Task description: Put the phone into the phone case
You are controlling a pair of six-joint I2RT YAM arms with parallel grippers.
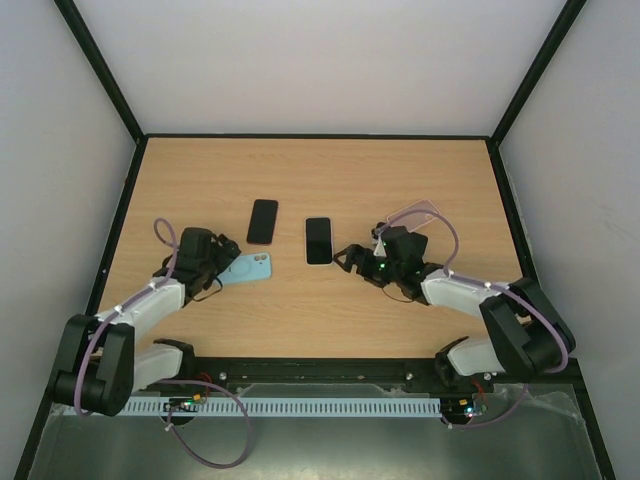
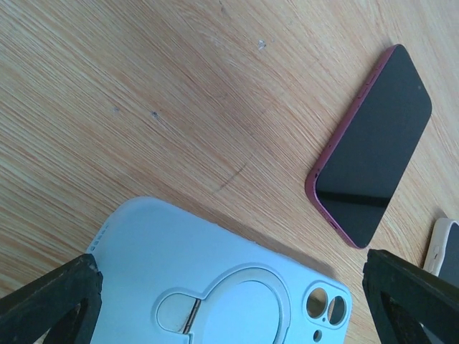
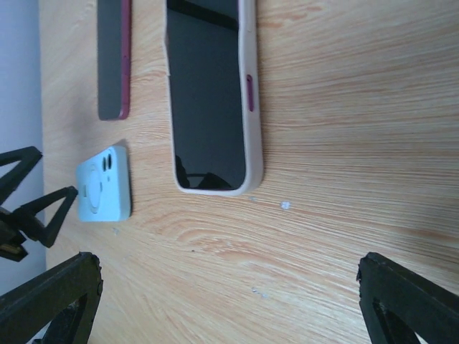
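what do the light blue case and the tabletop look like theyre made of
Light blue phone case: probably soft matte silicone or plastic, judging by its even, glare-free surface and rounded corners.
Tabletop: wood or wood-look laminate, with light straight grain and a smooth, low-sheen finish.

Blue case (image 2: 215, 272) cut off by lower edge in left wrist view, white-cased phone (image 3: 208, 93) and red phone (image 3: 113, 57) cropped at top in right wrist view

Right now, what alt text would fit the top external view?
A wooden table holds a dark phone, a pale-cased phone to its right, and a light blue phone case nearer the arms. The left gripper, open, is at the blue case; the right gripper, open, is beside the pale-cased phone.
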